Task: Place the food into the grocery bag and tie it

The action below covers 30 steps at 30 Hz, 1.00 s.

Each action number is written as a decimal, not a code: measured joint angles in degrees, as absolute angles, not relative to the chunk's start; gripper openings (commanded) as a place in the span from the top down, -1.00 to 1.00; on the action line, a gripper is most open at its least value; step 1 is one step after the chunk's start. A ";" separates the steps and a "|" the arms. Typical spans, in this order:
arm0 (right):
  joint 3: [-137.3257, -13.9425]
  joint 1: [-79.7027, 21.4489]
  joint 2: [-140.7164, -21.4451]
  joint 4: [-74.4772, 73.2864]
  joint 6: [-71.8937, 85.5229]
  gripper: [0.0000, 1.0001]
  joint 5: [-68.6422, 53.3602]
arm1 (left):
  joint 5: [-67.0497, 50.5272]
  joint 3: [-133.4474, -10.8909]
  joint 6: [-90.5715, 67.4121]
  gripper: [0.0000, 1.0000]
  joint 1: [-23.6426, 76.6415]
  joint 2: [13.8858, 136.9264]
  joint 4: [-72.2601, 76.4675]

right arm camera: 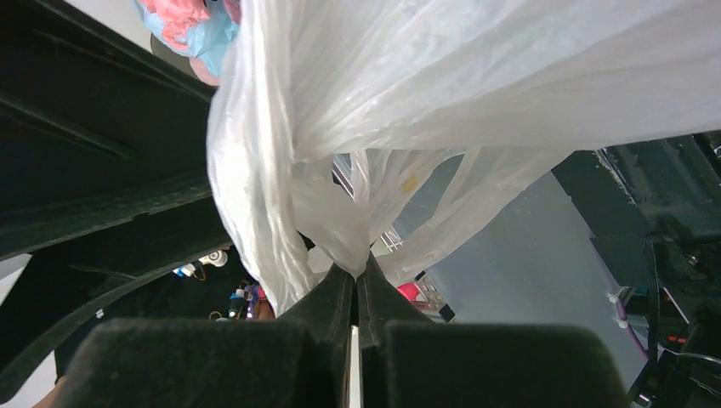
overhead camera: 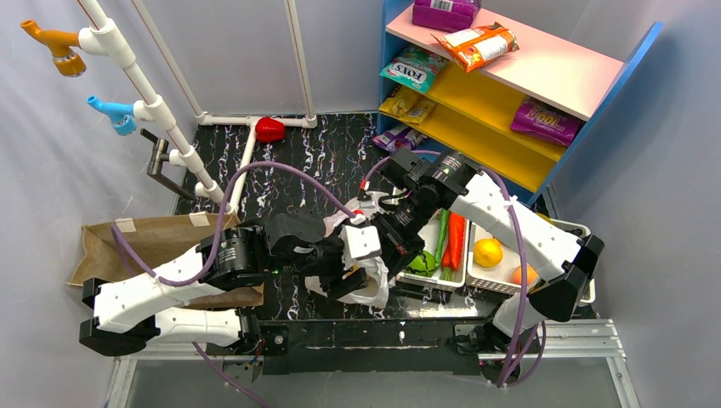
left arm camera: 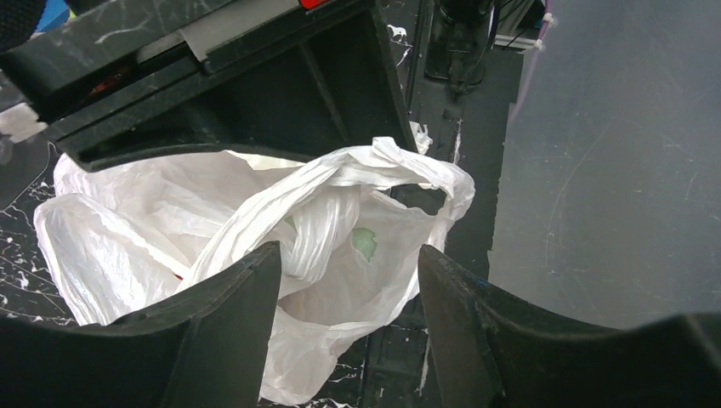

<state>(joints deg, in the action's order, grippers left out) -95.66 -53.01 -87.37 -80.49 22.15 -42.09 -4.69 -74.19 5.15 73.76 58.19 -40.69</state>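
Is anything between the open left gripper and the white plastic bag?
Nothing visible does. The open left gripper faces the grocery bag directly, its twisted handle just beyond the fingers. The right gripper pinches the bag.

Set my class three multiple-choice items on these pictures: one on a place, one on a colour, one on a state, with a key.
1. Seen from above, where does the brown paper bag lie relative to the grocery bag? A to its left; B to its right; C inside it.
2. The round fruit beside the carrot is: A yellow; B purple; C black.
3. The right gripper has its jaws: A wide open, empty; B shut on the grocery bag; C shut on the carrot.
Key: 1 A, it lies flat at the left of the top view; 2 A, the top view shows it yellow; 3 B, the right wrist view shows white plastic pinched between them.
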 measured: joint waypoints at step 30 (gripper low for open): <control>-96.53 -53.01 -84.77 -80.44 22.63 0.97 -43.07 | -2.90 -70.72 6.90 0.06 74.87 61.41 -35.57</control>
<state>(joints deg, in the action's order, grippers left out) -96.53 -53.01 -84.77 -80.44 22.63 -43.07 -2.90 -70.72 6.90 74.87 61.41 -35.57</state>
